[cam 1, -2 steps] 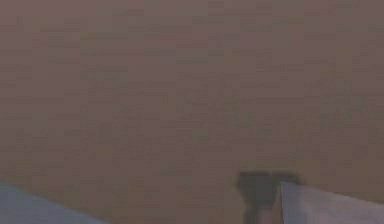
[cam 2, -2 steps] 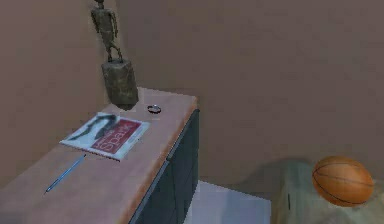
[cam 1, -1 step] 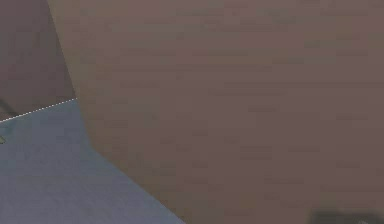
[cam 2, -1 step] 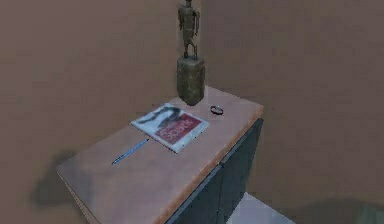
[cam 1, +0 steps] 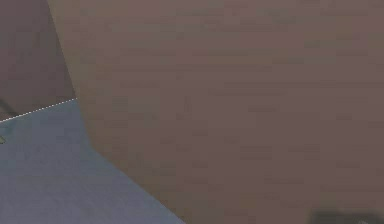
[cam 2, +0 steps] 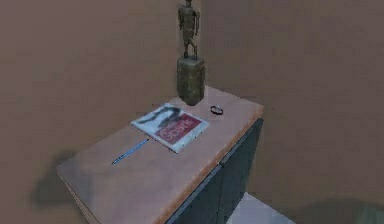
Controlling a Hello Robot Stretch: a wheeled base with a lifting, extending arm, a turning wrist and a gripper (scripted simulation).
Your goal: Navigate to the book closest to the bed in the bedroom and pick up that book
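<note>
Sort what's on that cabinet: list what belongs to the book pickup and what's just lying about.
For the job:
- book, flat on the cabinet top

Lying about:
- statue, upright behind the book
- small dark ring, beside the statue's base
- thin pen-like stick, by the book's near corner

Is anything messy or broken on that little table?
No, nothing stands out. The book lies flat on the table, the statue stands upright near it, and a small dark thing and a thin stick lie beside the book.
</note>
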